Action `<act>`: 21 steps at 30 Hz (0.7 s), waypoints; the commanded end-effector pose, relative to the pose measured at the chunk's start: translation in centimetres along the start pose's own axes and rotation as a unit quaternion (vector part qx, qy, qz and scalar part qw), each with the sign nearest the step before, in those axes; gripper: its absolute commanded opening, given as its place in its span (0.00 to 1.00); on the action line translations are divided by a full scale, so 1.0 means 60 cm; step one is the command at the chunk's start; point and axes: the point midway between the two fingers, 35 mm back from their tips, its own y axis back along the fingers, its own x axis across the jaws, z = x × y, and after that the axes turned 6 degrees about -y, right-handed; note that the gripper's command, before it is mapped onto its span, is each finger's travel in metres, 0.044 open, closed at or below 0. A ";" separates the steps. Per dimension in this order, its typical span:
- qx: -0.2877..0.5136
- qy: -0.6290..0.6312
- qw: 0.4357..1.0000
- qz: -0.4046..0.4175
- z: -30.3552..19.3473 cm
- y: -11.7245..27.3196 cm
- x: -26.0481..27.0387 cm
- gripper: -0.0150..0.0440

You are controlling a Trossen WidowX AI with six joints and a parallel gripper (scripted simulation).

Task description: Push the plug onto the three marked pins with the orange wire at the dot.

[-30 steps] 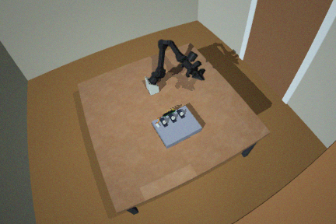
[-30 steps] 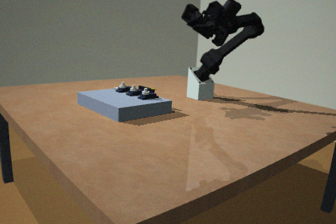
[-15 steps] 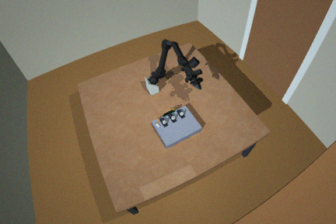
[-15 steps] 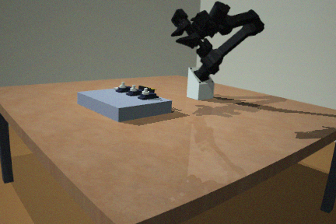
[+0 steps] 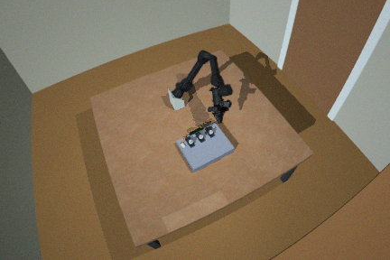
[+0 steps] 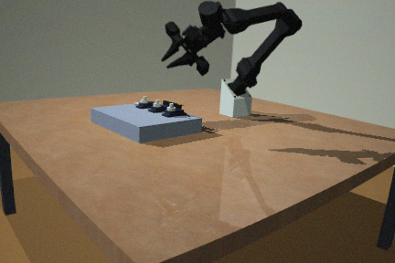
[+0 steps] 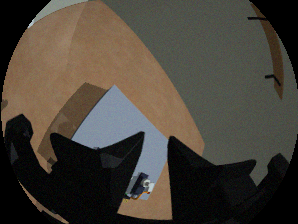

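The blue-grey holder block (image 5: 209, 152) (image 6: 116, 118) (image 7: 115, 117) lies flat on the table. Three dark servo-like parts with pale round tops stand in a row on it; an end one (image 5: 190, 142) (image 6: 144, 103) is beside a small white piece (image 5: 182, 145). A dark strip with yellow-green bits (image 5: 195, 130) runs along the block's edge on the arm's side. Thin orange wire shows near the white piece. Plug, pins and coloured band are too small to tell. My gripper (image 5: 219, 121) (image 6: 165, 64) (image 7: 156, 138) is partly open and empty, pointing down at a slant, well above the block.
The arm's pale base (image 5: 176, 102) (image 6: 235, 106) stands on the table beyond the strip side of the block. The brown table (image 5: 135, 162) (image 6: 192, 186) (image 7: 65, 45) carries the block and base. Shadows of the arm fall across the table and floor.
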 end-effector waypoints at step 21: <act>0.303 -0.112 0.926 0.194 -0.280 -0.158 -0.142 0.45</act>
